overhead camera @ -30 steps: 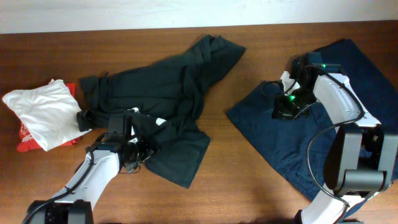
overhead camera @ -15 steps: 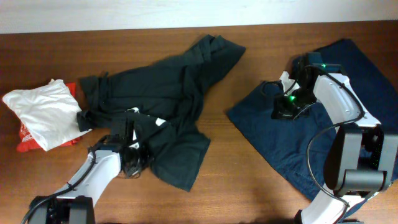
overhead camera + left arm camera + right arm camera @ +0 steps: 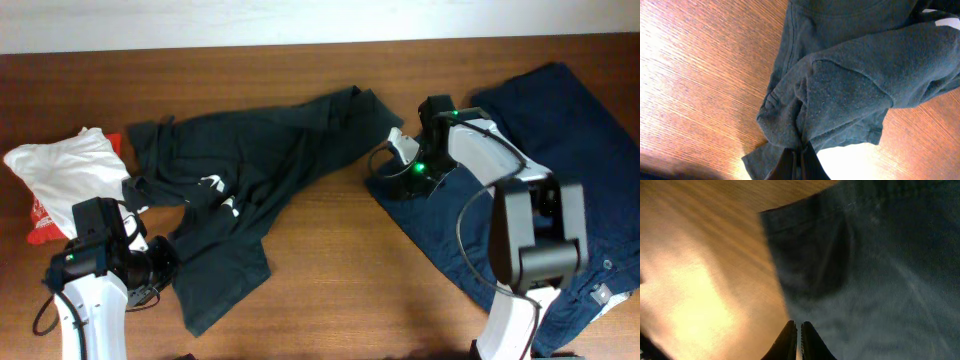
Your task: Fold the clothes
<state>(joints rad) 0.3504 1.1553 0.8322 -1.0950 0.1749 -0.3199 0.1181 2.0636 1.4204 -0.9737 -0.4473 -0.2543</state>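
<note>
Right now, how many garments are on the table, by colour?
Black T-shirt: 1
Navy shirt: 1
White garment: 1
Red garment, partly under the white one: 1
Total: 4

The pincer [image 3: 797,326] pokes up from the bottom edge, its two dark fingers [image 3: 785,344] pressed almost together – only a thin slit shows between them. Their tips sit right at the edge of a navy cloth [image 3: 880,270], which fills the right side and most of the top. A stitched hem [image 3: 805,205] runs along the cloth's upper edge, and a darker, shadowed patch lies just below it. To the left is the wooden surface [image 3: 695,255] – blurred, with a bright glare low down.
</note>
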